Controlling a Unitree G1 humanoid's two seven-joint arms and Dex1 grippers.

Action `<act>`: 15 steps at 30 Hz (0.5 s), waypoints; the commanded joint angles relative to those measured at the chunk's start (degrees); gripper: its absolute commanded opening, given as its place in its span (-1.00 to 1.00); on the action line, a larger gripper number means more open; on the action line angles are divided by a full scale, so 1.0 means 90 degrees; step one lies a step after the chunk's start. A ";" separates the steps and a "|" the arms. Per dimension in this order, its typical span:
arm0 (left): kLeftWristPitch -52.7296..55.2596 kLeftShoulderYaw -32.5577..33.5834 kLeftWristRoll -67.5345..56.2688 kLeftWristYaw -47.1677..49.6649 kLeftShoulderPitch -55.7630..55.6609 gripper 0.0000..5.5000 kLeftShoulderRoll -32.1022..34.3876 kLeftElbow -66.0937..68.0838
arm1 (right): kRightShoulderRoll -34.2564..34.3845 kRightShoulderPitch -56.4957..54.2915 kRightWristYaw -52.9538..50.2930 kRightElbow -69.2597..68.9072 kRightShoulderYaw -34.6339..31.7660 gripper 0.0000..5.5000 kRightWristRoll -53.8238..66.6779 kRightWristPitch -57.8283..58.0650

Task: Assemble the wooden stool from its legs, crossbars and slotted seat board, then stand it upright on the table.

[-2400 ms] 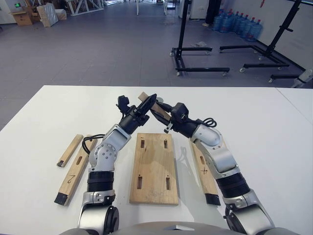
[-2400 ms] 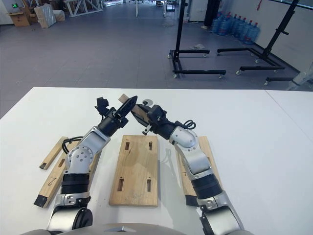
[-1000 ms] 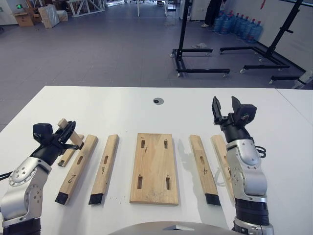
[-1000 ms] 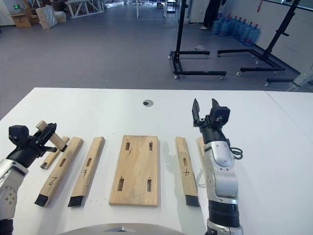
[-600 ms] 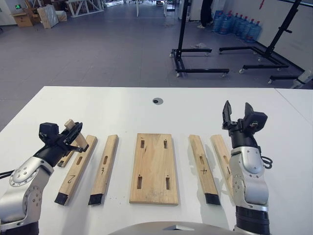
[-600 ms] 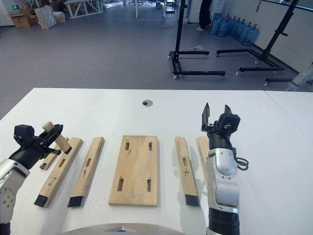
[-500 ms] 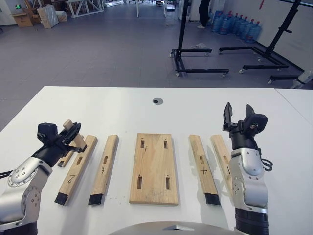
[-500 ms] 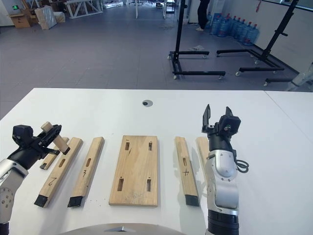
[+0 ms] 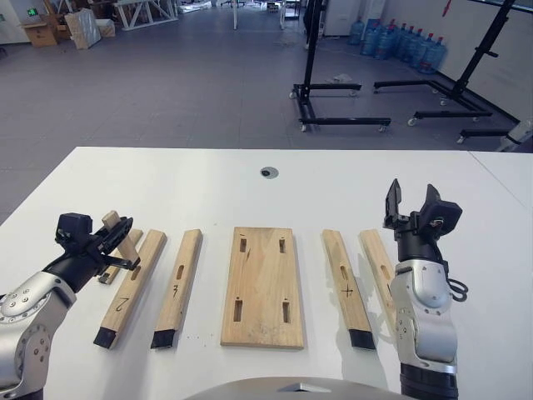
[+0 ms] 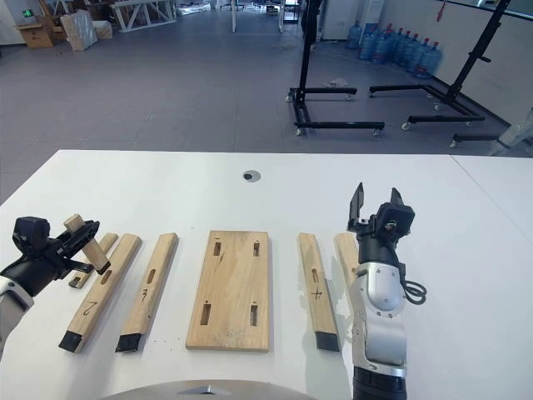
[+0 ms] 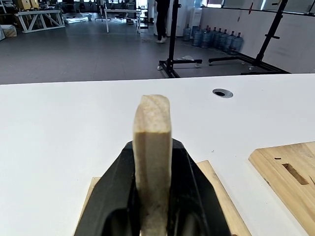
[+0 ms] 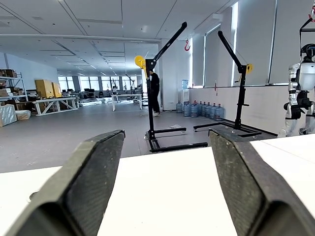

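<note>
Grips a short crossbar in the left pincer, black fingers clamped on its two broad faces, the piece tilted and lifted off the white desk toward the left edge. Has a second crossbar flat on the desk just beneath, partly hidden by that pincer. Lays the slotted seat board flat at the desk's middle, nearer the near edge, long sides running near to far, four slots facing up. Sets two legs between board and left edge, side by side but apart: the leg marked 2 outermost, just beside the lying crossbar, then the leg marked 3, dark ends toward the near edge. Mirrors this toward the right edge with the leg marked + and an outer leg, the latter partly covered by the right arm. Carries the right pincer about level above the desk by that outer leg, fingers partly open, nothing between them. Leaves a small round hole in the desk toward the far edge
</note>
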 commanded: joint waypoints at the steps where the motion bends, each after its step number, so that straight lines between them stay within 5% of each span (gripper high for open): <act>1: 0.0088 0.0074 0.0007 -0.0013 0.0255 -0.86 0.0013 -0.0115 | -0.0004 -0.0004 0.0019 -0.0105 -0.0004 0.14 0.0020 0.0060; 15: 0.0171 0.0319 -0.0038 -0.0028 0.0583 -0.86 0.0051 -0.0196 | -0.0055 -0.0081 0.0092 -0.0194 -0.0051 0.14 0.0073 0.0212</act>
